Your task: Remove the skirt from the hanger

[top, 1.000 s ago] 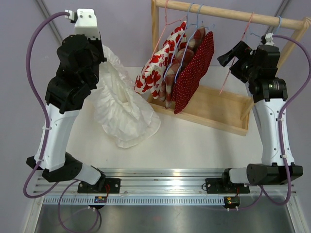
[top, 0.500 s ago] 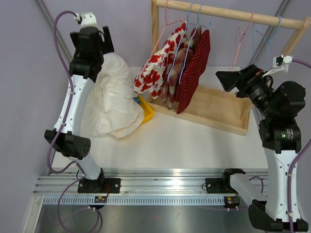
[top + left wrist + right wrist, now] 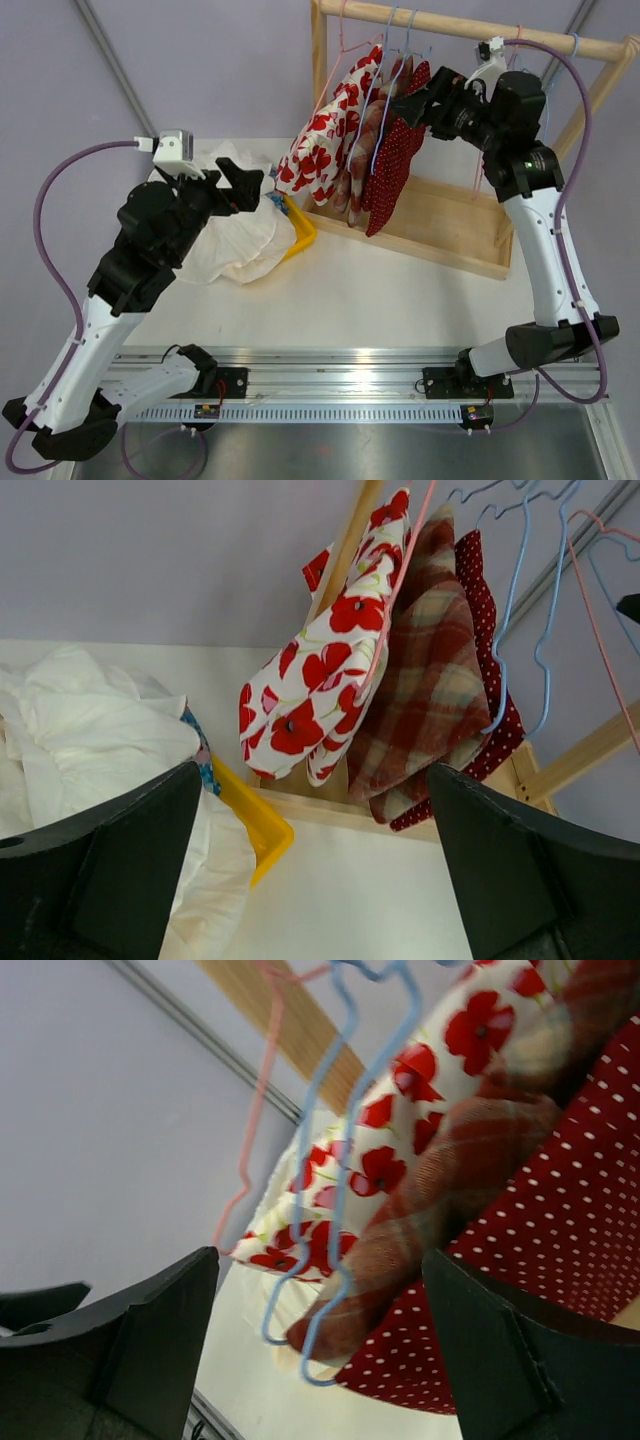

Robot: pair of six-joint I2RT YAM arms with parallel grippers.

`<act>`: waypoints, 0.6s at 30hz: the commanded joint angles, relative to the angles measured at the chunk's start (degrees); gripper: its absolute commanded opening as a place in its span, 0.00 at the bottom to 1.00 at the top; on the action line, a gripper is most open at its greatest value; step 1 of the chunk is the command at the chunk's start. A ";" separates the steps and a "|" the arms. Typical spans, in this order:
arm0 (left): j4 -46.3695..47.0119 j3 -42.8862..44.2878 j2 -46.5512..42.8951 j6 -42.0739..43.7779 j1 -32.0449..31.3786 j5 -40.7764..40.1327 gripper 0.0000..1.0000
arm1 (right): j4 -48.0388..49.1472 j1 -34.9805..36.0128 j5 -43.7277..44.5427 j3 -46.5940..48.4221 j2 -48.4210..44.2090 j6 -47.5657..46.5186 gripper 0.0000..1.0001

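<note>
Three skirts are hanging from the rail [image 3: 480, 32]: a poppy skirt [image 3: 325, 135] at the end by the rail's post [image 3: 320, 60], a plaid skirt [image 3: 372, 120] next along, and a dotted skirt [image 3: 395, 170] last of the three. The right gripper [image 3: 415, 98] is hovering just under the rail, beside the top of the dotted skirt, its jaws spread wide and gripping nothing. Its wrist view is looking past a blue hanger [image 3: 345, 1140] at plaid and dotted cloth. So the dotted skirt is probably the one being gone for, though the plaid skirt is looking just as near in that view. The left gripper [image 3: 250, 187] is standing spread and empty too, well away from the rail, over a heap of white cloth [image 3: 230, 240] and facing the poppy skirt.

The step in hand is looking like the approach to a grip on cloth. To do it well, the right jaws should be closing on one skirt only, high up near the rail where cloth meets hanger, and not on the wire itself. The skirts are pressing against one another, so coming in from the side away from the rail's post should be keeping the plaid skirt out of the pinch. The pull should be running down and along the hanger's arm, not straight away from the rail, or the hook may be lifting off and the hanger coming too.
</note>
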 commanded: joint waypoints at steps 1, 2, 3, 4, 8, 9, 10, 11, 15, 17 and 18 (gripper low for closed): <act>-3.39 -5.73 -0.16 -3.04 -1.50 -0.99 0.99 | -3.36 0.16 5.88 2.44 1.60 -3.10 0.89; -3.91 -6.70 -0.77 -3.12 -1.77 -0.99 0.99 | -3.10 0.34 5.97 2.61 2.74 -2.93 0.88; -4.61 -8.88 -1.30 -3.30 -1.86 -0.99 0.99 | -2.49 0.51 6.23 2.61 3.27 -2.75 0.83; -4.71 -9.86 -2.52 -3.56 -2.21 -0.82 0.99 | -2.22 0.95 6.84 2.61 4.14 -2.75 0.82; -4.71 -14.35 -4.99 -4.44 -3.17 -0.03 0.99 | -0.81 2.27 8.25 2.96 6.69 -2.66 0.79; -4.45 -14.96 -5.34 -4.53 -3.35 0.06 0.99 | -0.64 2.62 8.52 3.58 7.22 -2.40 0.79; -4.36 -15.67 -5.52 -4.62 -3.88 0.15 0.99 | -0.63 2.88 8.95 3.93 7.75 -2.22 0.77; -4.27 -16.63 -5.87 -4.71 -3.97 0.15 0.99 | -0.46 3.32 9.05 4.19 8.63 -2.22 0.77; -4.27 -17.96 -6.05 -4.88 -4.23 0.24 0.99 | 0.59 4.12 9.66 4.72 9.95 -1.96 0.72; -3.92 -18.13 -6.05 -4.80 -4.32 0.41 0.99 | 1.03 4.56 10.19 4.73 10.48 -1.78 0.64; -3.83 -18.13 -6.05 -4.71 -4.32 0.50 0.99 | 1.04 4.64 10.36 5.07 10.83 -1.78 0.63</act>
